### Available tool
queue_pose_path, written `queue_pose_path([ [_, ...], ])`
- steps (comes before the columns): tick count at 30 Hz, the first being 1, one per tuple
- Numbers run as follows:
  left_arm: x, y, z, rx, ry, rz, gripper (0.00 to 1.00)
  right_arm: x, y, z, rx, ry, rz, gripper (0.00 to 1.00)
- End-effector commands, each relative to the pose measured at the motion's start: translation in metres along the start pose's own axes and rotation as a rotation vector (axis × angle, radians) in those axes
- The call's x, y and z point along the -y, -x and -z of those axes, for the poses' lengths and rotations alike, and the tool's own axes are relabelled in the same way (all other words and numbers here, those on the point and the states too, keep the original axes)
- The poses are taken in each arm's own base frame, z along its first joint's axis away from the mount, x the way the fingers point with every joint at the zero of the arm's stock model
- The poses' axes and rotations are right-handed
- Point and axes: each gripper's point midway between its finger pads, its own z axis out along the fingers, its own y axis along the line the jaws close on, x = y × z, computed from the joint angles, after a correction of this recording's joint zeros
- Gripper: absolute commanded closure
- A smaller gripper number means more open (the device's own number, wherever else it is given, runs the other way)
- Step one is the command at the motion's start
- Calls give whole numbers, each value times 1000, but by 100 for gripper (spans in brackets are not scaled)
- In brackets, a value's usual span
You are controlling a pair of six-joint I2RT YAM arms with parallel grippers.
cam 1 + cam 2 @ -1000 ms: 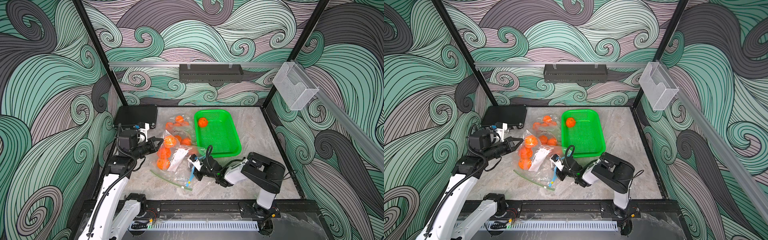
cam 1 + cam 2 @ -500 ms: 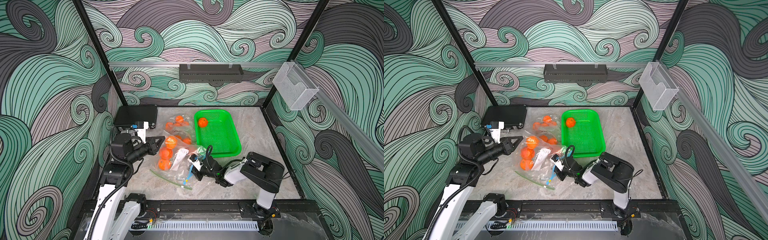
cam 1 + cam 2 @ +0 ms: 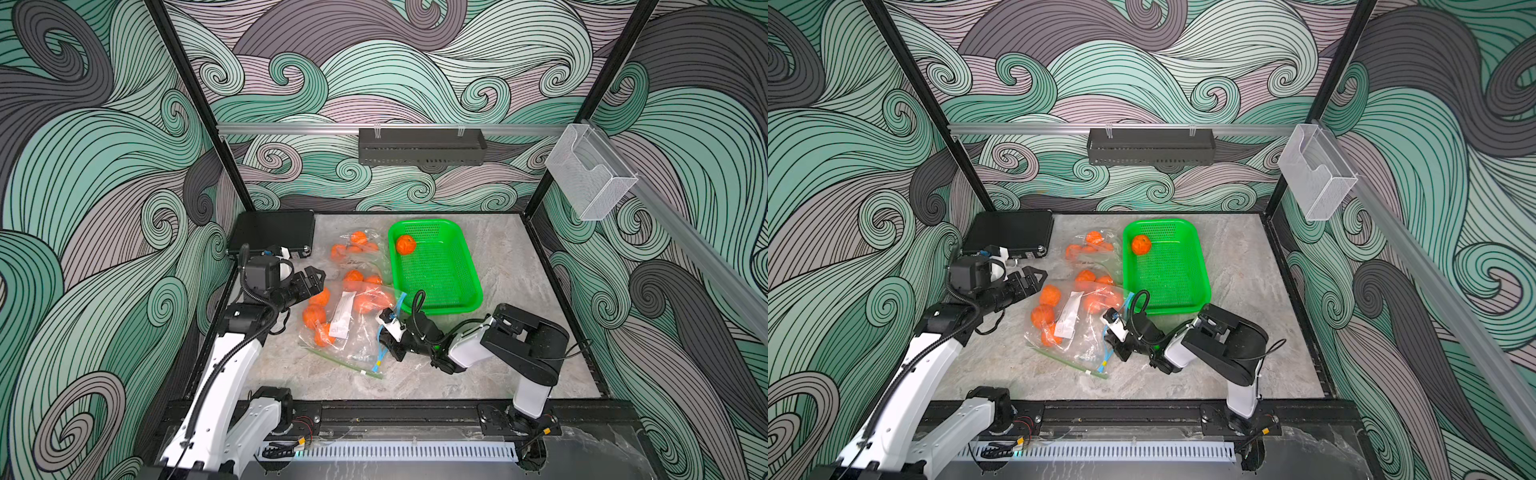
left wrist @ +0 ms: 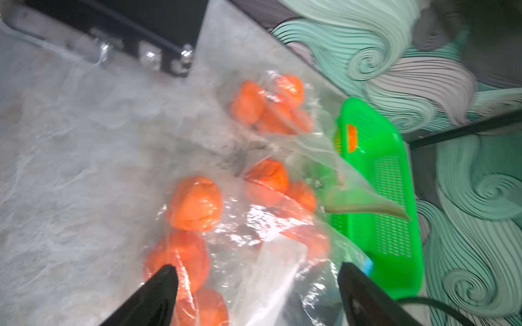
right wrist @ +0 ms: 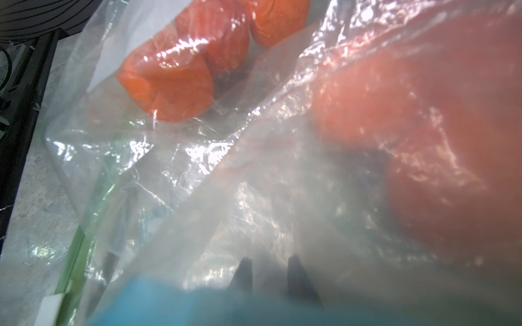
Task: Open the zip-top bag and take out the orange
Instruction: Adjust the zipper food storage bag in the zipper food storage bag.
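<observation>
Left pincer (image 3: 316,281) has just spread wide, empty, beside the zip-top bag (image 3: 353,337). Right pincer (image 3: 385,332) stays pinching the bag's mouth. Oranges (image 3: 314,316) remain inside, so another reach is needed.

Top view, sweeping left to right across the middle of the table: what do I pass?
left gripper, jaws open → nearest zip-top bag → green basket → right arm

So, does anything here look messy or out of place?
Yes. The clear bags of oranges lie crumpled and overlapping, crowding the side of the green basket. A single orange sits loose in the basket.
</observation>
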Motion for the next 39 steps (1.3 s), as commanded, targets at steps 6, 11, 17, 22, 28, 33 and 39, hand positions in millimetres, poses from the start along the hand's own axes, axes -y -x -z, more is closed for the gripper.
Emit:
queue_pose_path([
  [6, -57, 9, -66, -147, 286, 229, 8, -1, 7, -1, 12, 15, -4, 74],
  [11, -67, -5, -106, -268, 319, 272, 9, -3, 9, -1, 13, 26, -3, 74],
  [17, -70, -16, -129, -309, 294, 302, 21, -3, 8, -2, 11, 28, -2, 74],
  [22, -71, -22, -141, -334, 284, 314, 44, -4, 8, -3, 8, 36, -8, 74],
  [28, -64, -19, -145, -346, 250, 313, 81, -5, 7, -2, 7, 37, -3, 74],
  [33, -50, -12, -127, -306, 209, 276, 100, -8, 7, -1, 5, 58, -4, 74],
  [39, -8, -4, -78, -200, 91, 166, 100, -8, 7, -2, 4, 55, -2, 75],
])
